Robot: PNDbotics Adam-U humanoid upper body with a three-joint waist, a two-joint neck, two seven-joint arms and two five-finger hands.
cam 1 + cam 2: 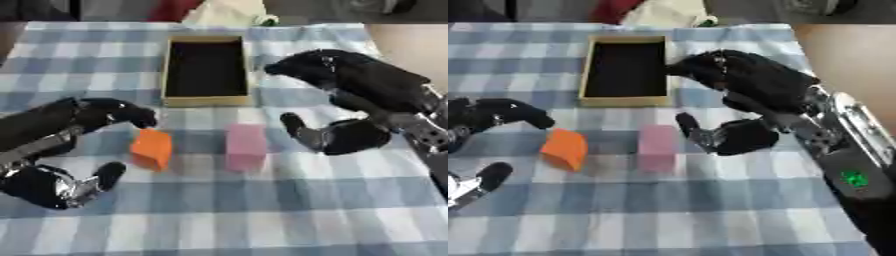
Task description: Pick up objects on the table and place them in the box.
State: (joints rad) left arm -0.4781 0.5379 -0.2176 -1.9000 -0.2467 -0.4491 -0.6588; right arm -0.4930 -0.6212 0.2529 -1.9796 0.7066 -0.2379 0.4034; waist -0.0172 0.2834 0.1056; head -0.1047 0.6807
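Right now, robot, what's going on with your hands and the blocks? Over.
Both hands open: left hand by orange block, right hand beside pink block. Both blocks on the cloth; box empty. Nothing blocking.

Likely lab test setup: checkered tablecloth (262, 210) on table, clutter along far edge.

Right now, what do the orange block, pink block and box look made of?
Orange block: matte, soft-edged, probably foam or painted wood; cannot tell which.
Pink block: same matte look, likely foam.
Box: tan walls, thin flat rim, looks like cardboard or light wood, dark inside.
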